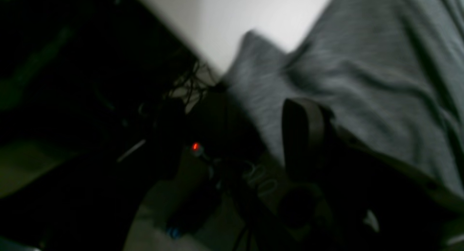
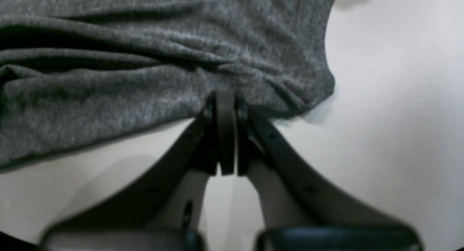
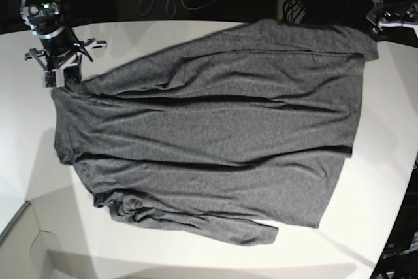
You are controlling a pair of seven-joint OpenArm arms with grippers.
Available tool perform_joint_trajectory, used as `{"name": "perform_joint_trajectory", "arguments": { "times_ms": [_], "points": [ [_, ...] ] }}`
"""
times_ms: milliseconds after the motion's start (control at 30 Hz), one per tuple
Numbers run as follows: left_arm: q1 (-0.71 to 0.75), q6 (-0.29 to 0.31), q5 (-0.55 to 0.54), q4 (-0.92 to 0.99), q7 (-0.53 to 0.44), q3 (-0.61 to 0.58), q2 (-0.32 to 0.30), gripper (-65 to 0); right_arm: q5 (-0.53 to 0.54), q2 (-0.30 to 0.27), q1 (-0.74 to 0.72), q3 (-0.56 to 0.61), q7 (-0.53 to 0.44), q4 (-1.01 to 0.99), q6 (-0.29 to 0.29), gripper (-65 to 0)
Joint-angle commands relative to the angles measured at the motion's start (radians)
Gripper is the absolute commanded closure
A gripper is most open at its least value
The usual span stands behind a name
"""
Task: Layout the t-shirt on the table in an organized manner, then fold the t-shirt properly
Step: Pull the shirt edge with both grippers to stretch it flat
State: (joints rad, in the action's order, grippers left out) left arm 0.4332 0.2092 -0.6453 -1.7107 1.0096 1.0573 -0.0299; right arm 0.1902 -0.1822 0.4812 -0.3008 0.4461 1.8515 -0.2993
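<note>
the t-shirt [image 3: 215,135] lies spread across most of the table [image 3: 196,259], opened out wide and in one layer as far as the base view shows, so the laying-out looks largely done; no fold has been made yet, judging by its full outline; it is not quite tidy, though: long creases run across the body, the sleeve toward the table's near edge is bunched and rumpled, and the cloth sits skewed to the table's edges, with one corner reaching the far edge where the cables hang behind it.

the right gripper [image 2: 225,99] has its jaws pressed together on a pinch of the t-shirt's hem, near the table's far corner on the base view's left; the cloth puckers around the pinch in the right wrist view, and bare table shows on either side of the fingers.

the left gripper [image 3: 392,14] is beside the opposite far corner, just off the shirt's edge; in the blurred left wrist view one finger [image 1: 302,135] stands clear with grey cloth beyond it and nothing between the jaws, so they read as apart and empty.

what is left, as i judge it: smoothing the creases, squaring the sleeves, then the whole fold.
</note>
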Motion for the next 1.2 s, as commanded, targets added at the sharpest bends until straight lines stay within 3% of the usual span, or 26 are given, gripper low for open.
{"name": "perform_joint_trajectory", "arguments": {
  "times_ms": [0, 133, 333, 833, 933, 1000, 1167],
  "points": [
    [-0.018, 0.02, -0.018, -0.002, -0.016, 0.002, -0.014, -40.9, 0.007, -0.007, 0.001, -0.005, -0.02, 0.017, -0.001, -0.8],
    [-0.056, 0.074, 0.018, 0.022, -0.016, 0.002, -0.014, -40.9, 0.004, 0.011, 0.004, -0.008, -0.019, 0.017, -0.001, -0.8],
    [-0.109, 0.075, 0.129, 0.024, -0.016, 0.001, -0.005, -40.9, 0.004, 0.011, 0.026, -0.007, -0.025, 0.02, -0.001, -0.7],
    [-0.13, 0.075, 0.127, 0.146, -0.016, -0.042, -0.011, -40.5, 0.004, 0.008, 0.027, -0.007, -0.025, 0.02, -0.001, -0.6],
    [-0.13, 0.118, 0.134, 0.154, -0.016, -0.042, -0.012, -40.2, 0.004, 0.006, 0.027, -0.008, -0.025, 0.02, -0.001, -0.6],
    [-0.13, 0.157, 0.135, 0.156, -0.016, -0.042, -0.014, -37.2, 0.004, 0.006, 0.027, -0.01, -0.025, 0.02, -0.001, -0.6],
    [-0.13, 0.187, 0.135, 0.156, -0.016, -0.042, -0.014, -20.2, 0.004, 0.006, 0.027, -0.008, -0.025, 0.02, -0.001, -0.5]
  ]
}}
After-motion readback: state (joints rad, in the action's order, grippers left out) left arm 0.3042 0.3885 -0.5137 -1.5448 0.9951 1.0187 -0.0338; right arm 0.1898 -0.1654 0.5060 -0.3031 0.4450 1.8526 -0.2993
